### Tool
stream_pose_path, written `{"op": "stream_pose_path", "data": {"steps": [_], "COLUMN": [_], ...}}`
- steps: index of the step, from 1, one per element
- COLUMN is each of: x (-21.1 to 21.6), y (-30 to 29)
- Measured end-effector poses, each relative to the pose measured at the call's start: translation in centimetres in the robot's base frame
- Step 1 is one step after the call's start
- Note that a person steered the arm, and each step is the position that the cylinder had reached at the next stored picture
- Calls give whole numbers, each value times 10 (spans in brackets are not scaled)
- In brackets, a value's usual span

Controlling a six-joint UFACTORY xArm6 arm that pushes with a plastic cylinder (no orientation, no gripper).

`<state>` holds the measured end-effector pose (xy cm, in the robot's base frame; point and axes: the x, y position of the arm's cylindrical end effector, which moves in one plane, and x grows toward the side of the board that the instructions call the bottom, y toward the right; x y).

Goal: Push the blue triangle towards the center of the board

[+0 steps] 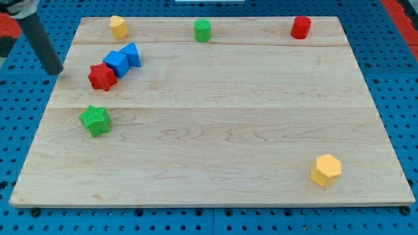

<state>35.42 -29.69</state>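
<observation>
The blue triangle [132,53] lies near the board's upper left, touching a blue cube [117,62] on its lower left. A red star [102,77] sits against the cube's lower left, so the three form a diagonal row. My tip [56,72] is at the board's left edge, left of the red star and well left of the blue triangle, touching no block. The dark rod rises from it to the view's top left.
A green star [96,119] lies below the row. A yellow block [118,27], a green cylinder [202,30] and a red cylinder [301,27] stand along the top edge. A yellow hexagon [326,170] sits at the lower right. The wooden board [215,130] rests on blue pegboard.
</observation>
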Motion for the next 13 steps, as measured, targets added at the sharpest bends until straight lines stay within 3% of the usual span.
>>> {"op": "stream_pose_path", "data": {"steps": [3,7,9,11,13], "x": [-12,-52,-52,-30,-16], "y": [10,132,236,191,270]}}
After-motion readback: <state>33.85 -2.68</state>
